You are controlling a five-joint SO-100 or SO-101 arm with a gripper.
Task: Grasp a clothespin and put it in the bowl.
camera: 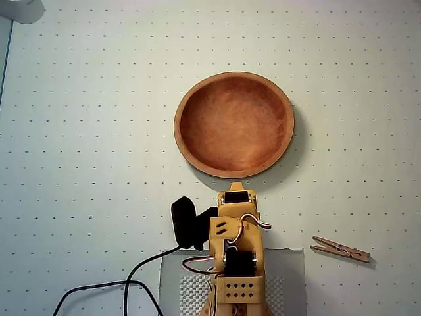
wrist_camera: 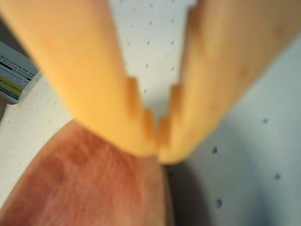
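The bowl [camera: 234,125] is reddish-brown wood with mottled darker patches and a paler tan rim. The clothespin [camera: 340,249], at the lower right of the overhead view, is light tan with a dark metal spring. The arm [camera: 237,257] is yellow-orange with black motors; its gripper [wrist_camera: 159,141] shows the same orange. The table [camera: 85,131] is pale greenish-white, patterned with a regular grid of small dark dots. A black cable [camera: 125,289] runs at lower left.
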